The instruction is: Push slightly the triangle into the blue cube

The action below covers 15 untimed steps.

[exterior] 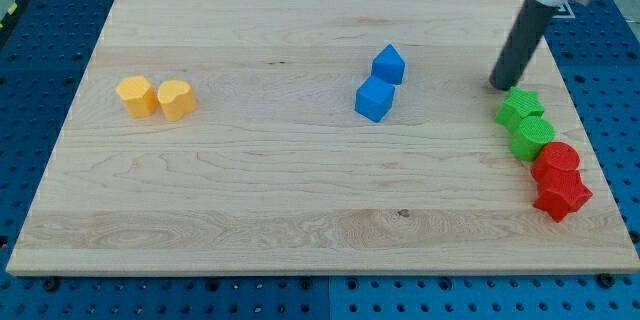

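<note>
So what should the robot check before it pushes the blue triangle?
1. My tip in view: ok.
2. Tip beside the blue triangle: not ok, it is far off at the view's right, just above the green star.
3. Blue cube close to the triangle: ok, just below-left of it.
4. Nothing between triangle and cube: ok.
5. Gap or touching between them: cannot tell.

Eight blocks in four colours sit on the tabletop. Two are blue: a blue cube and a blue triangle-like block. Two are yellow: a yellow hexagonal block and a yellow heart-like block. Two are green: a green star and a green cylinder. Two are red: a red cylinder and a red star. That makes eight blocks: four pairs in four colours.
</note>
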Motion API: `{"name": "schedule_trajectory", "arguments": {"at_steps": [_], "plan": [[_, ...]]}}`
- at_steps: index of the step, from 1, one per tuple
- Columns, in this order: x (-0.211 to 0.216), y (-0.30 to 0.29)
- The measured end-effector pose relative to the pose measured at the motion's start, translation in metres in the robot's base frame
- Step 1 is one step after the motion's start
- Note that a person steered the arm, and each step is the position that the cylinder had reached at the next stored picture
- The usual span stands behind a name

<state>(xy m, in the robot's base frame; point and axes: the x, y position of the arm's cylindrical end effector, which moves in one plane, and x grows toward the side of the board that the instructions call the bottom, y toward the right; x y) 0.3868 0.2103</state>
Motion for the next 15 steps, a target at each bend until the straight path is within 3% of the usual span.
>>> {"name": "schedule_trajectory", "arguments": {"at_steps": [1,3,4,6,8,10,12,15], "plan": [[-0.026,-0.008],[-0.028,-0.009],[-0.052,-0.022],[-0.038,-0.083],[-0.050,-0.146],[-0.023,-0.157],[-0.052,-0.143],[-0.005,-0.139]]}}
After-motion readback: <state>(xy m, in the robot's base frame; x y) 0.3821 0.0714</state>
